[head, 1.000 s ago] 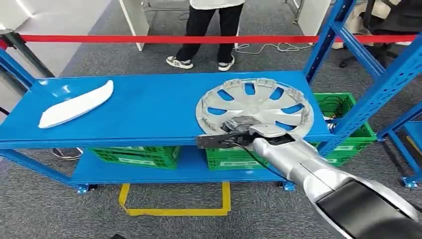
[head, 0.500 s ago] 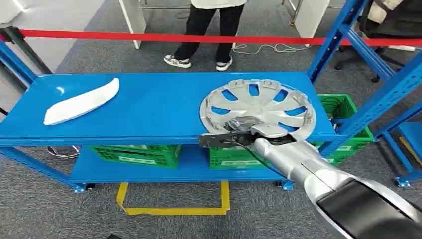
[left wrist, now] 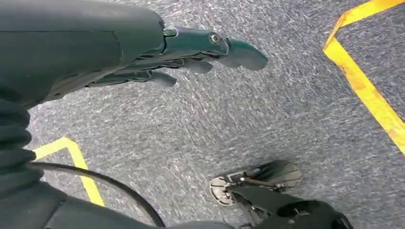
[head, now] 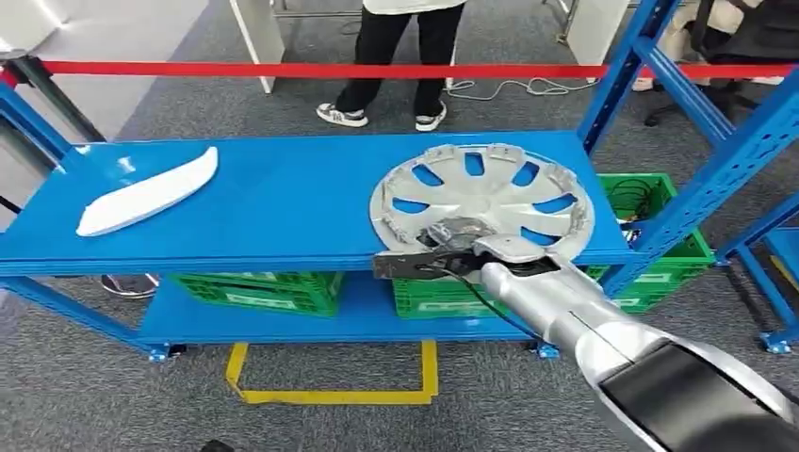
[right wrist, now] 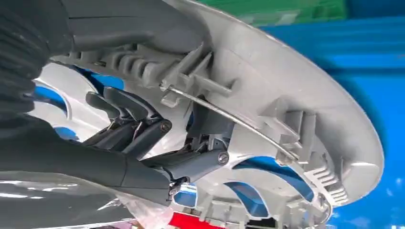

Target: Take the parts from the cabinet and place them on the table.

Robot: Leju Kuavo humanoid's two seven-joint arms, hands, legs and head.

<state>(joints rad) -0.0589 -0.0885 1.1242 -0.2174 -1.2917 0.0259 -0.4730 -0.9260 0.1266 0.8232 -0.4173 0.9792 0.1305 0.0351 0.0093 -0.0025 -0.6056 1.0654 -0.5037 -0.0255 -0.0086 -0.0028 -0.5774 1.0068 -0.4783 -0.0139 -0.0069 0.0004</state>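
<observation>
No writing can be read anywhere. The green crates (head: 262,292) under the blue shelf (head: 273,202), low in the frame's middle, carry pale label strips on their fronts, but the print on them is too small and blurred to read.

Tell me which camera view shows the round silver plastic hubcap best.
The head view: the whole round silver plastic hubcap lies on the blue shelf, with the right hand at its near rim. The right wrist view shows part of its ribbed rim and spokes up close. The left wrist view faces grey carpet.
</observation>
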